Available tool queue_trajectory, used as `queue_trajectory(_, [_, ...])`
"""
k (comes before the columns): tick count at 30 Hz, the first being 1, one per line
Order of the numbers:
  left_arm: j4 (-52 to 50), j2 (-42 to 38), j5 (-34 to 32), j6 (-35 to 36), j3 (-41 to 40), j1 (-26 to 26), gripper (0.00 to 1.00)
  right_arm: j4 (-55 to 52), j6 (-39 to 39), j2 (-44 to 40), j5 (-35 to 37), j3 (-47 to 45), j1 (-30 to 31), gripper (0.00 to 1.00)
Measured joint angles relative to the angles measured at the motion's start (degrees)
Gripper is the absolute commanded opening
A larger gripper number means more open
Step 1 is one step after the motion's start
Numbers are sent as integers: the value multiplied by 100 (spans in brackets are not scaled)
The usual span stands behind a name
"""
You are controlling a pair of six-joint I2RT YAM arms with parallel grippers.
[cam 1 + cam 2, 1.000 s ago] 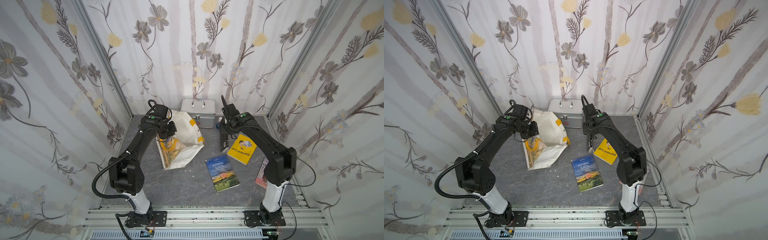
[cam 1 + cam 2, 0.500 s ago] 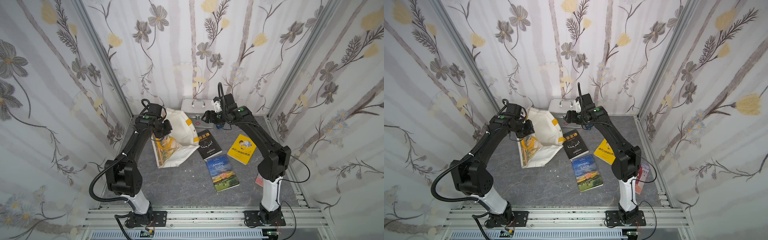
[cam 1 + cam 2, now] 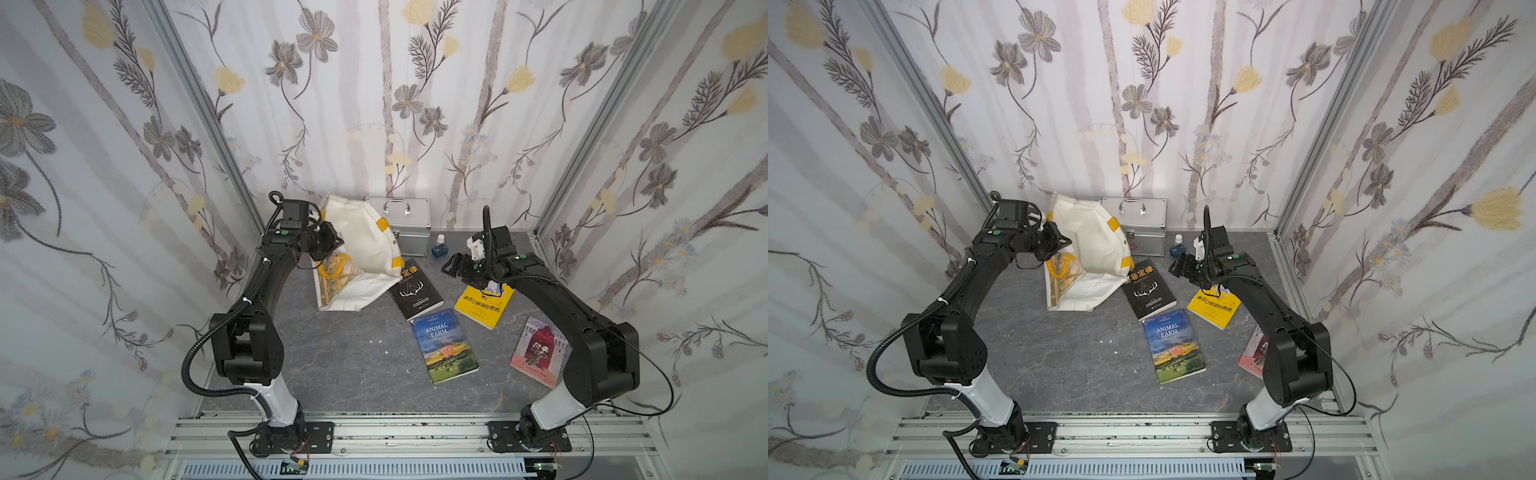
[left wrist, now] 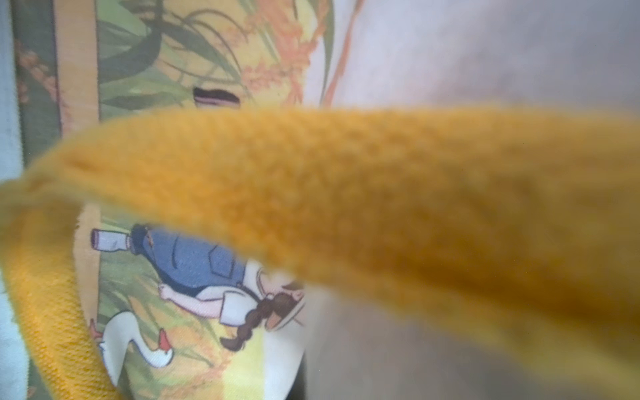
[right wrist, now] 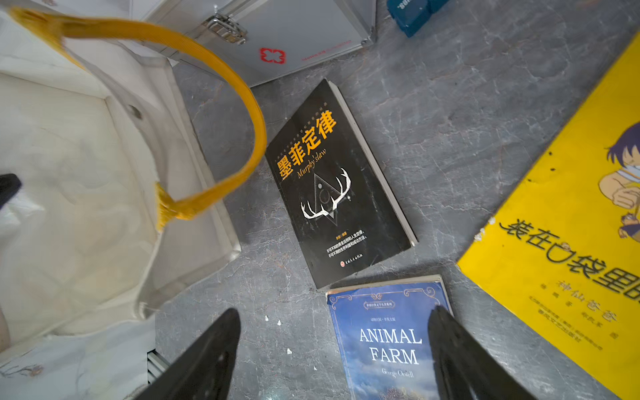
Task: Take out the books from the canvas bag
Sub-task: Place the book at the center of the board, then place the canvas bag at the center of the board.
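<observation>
Now all four books lie face-up on the grey table point(image 3: 353, 365), outside the canvas bag point(image 3: 365, 249), which slumps on its side left of centre in both top views, its mouth turned toward the right edge of the frame. The left gripper point(image 3: 332, 243) is clamped on the rim of that mouth and holds it up off the table; its wrist view is filled by a blurred yellow-orange strap handle point(image 4: 381, 194), with the bag's printed panel behind. The right gripper point(image 3: 451, 266) hovers right of centre with nothing in it, and its black fingers point(image 5: 207, 356) stand wide apart at the bottom of the wrist view.

The black book point(image 3: 415, 291) sits just right of the bag, its upper left corner covered by the bag's edge in both top views. The Animal Farm book point(image 3: 444, 345) lies just below it, almost corner to corner. The yellow book point(image 3: 484, 305) is to the right, partly under the right arm's wrist. The pinkish-red book point(image 3: 538, 349) lies at lower right beside that arm's base, half hidden in a top view point(image 3: 1252, 349).

A silver case point(image 3: 409, 224) stands at the back wall touching the bag, with a small blue box point(image 3: 439, 250) just to its right
</observation>
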Motion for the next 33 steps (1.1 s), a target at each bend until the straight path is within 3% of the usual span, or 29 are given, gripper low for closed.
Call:
queue_trajectory(6, [1945, 979, 555, -1322, 136, 444, 0, 208, 146, -168, -111, -166, -11, 81])
queue_trajectory(7, [2175, 1174, 621, -1480, 188, 503, 4, 214, 166, -201, -109, -166, -11, 81])
queue_trajectory(9, [2402, 1528, 741, -1644, 343, 616, 24, 240, 184, -256, -107, -166, -15, 81])
queue_trajectory(13, [1917, 2063, 667, -1401, 1008, 822, 89, 240, 219, -363, -9, -166, -15, 81])
queue_trajectory(14, [1606, 2133, 562, -1228, 1255, 863, 99, 238, 229, -387, 46, -166, -15, 82])
queue_trajectory(19, [-96, 1884, -212, -212, 2345, 866, 100, 201, 251, -525, 520, -164, -20, 83])
queue_trajectory(24, [-1340, 1045, -1010, 588, 2479, 658, 100, 227, 201, -732, 1119, -321, -79, 86])
queue_trajectory(27, [-1801, 481, -1386, 1019, 1982, 455, 100, 358, 203, -1040, 1419, -640, -297, 87])
queue_trajectory(33, [-1652, -955, -1709, 1386, -293, 369, 100, 844, 372, -1502, 1727, -1502, -1165, 88])
